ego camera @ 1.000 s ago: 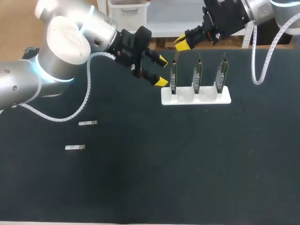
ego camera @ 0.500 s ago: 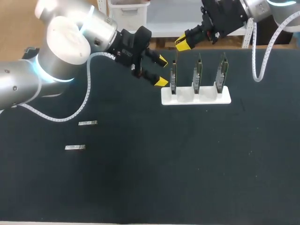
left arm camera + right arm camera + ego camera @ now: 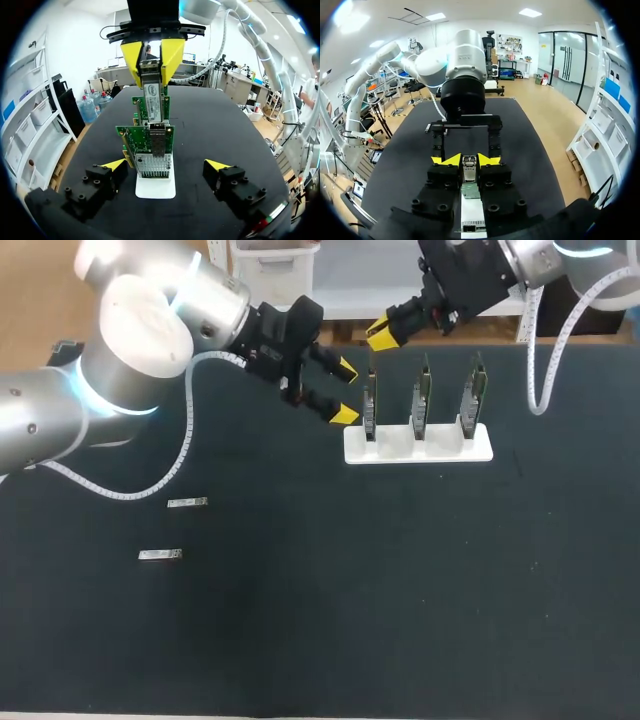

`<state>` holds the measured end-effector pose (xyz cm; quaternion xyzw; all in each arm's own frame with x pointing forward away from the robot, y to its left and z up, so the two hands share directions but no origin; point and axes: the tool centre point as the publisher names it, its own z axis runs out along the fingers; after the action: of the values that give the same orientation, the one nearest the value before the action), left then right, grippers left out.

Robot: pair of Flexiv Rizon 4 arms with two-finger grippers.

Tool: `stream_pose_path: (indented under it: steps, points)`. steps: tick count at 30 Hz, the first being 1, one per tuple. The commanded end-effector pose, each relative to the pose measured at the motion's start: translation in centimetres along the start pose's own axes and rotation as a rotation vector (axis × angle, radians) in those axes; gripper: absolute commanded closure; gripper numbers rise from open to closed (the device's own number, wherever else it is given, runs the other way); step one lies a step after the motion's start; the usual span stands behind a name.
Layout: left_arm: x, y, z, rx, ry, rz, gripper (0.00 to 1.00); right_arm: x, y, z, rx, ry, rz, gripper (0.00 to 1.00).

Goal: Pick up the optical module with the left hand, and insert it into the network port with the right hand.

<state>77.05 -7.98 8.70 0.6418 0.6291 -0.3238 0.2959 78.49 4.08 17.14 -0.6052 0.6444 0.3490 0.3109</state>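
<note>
Over the leftmost card [image 3: 369, 405], you had the right gripper [image 3: 381, 334] clamped on the module [image 3: 151, 100], left gripper [image 3: 345, 393] spread open just beside that card.

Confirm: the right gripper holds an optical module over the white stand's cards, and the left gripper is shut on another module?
Not quite: the left gripper is open and empty, as the left wrist view shows. The right gripper does hold the optical module over the white stand's cards.

The silver optical module [image 3: 151, 102] stands upright in the right gripper [image 3: 468, 161]. The left card's [image 3: 369, 405] network port [image 3: 154, 162] lies directly below it.
</note>
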Motion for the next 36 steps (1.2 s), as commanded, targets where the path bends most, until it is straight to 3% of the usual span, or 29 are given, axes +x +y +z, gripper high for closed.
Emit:
stream_pose_path:
  steps: [1, 36]
  points:
    - [-0.1, 0.0, 0.1, -0.001, 0.004, -0.002, 0.00, -0.2, -0.6, 0.3, -0.007, 0.003, -0.001, 1.00]
    - [-0.1, 0.0, 0.1, -0.001, 0.004, -0.002, 0.00, -0.6, 0.7, 0.4, 0.001, 0.019, -0.016, 1.00]
